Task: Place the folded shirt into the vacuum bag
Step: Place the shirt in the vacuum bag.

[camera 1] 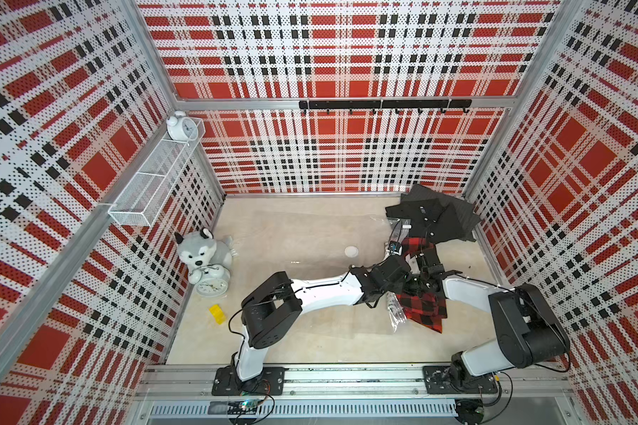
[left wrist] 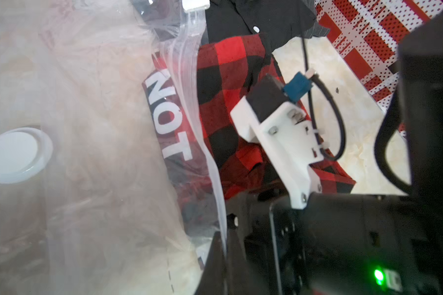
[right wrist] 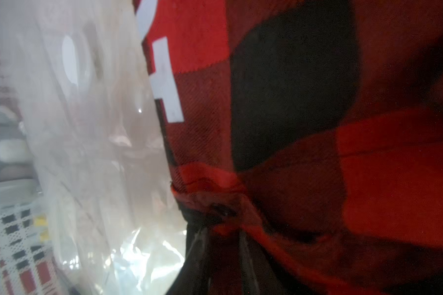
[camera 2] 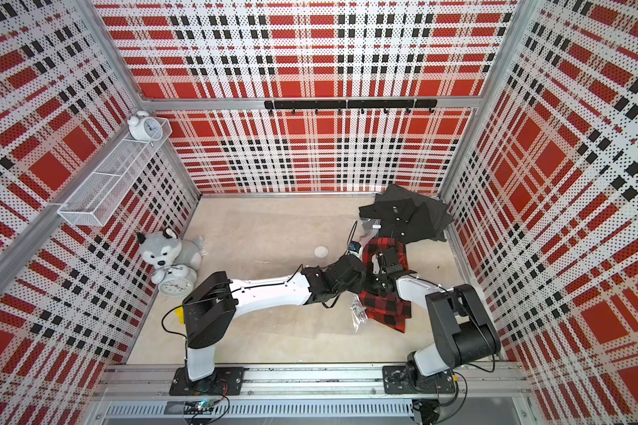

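Nearby — black clothes (camera 1: 435,217) beside the folded shirt (camera 1: 424,312).

This is a robot test cell in a lab, not a lived-in room. Perforated wall panels (camera 1: 328,55) printed in red, black and white plaid sit in a bare aluminium frame (camera 1: 236,104). A left arm (camera 1: 321,290) and a right arm (camera 1: 512,323) are bolted to a slotted rail (camera 1: 347,379) along the counter (camera 1: 310,331). A hook bar (camera 1: 383,105), wire basket (camera 1: 151,184), alarm clock (camera 1: 181,127) and plush husky (camera 1: 199,250) look like staged props.
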Robot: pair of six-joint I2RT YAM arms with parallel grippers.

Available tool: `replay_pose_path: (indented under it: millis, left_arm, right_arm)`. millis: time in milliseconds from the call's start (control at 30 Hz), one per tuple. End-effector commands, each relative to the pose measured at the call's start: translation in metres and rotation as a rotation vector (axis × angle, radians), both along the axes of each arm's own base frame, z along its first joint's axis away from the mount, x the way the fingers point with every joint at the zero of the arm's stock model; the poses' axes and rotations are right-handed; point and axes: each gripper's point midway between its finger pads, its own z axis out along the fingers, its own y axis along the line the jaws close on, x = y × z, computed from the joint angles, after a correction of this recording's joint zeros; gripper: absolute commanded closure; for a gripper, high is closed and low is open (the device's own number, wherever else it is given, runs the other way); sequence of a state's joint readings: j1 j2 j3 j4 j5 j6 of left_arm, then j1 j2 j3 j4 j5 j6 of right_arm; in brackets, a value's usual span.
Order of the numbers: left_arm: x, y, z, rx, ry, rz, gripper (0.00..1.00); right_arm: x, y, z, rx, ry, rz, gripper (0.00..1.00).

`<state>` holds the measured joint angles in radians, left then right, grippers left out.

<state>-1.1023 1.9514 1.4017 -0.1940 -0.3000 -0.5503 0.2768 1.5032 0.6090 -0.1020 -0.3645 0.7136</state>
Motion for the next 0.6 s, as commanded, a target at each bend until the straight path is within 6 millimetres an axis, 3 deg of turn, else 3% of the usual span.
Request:
replay_pose_path:
  millis: [0, 167, 267, 367, 567]
  left_arm:
    - [-0.001, 0.003, 0.010, -0.012, -0.027, 0.006, 1.00]
    - [-0.001, 0.002, 0.008, -0.014, -0.033, 0.006, 1.00]
    - [0.000, 0.000, 0.007, -0.017, -0.028, -0.001, 1.00]
    - [-0.001, -0.003, 0.007, -0.019, -0.025, -0.010, 1.00]
    - [-0.002, -0.010, 0.007, -0.032, -0.019, -0.024, 1.00]
  right_arm:
    - [-0.008, 0.007, -0.003, 0.034, 0.002, -0.005, 0.71]
    - [-0.004, -0.010, 0.049, -0.013, -0.119, -0.057, 0.58]
    - [-0.005, -0.032, 0.064, -0.049, -0.159, -0.114, 0.55]
    - [-0.006, -0.044, 0.061, -0.082, -0.162, -0.136, 0.53]
    - [-0.007, -0.017, 0.023, 0.022, -0.066, -0.040, 0.57]
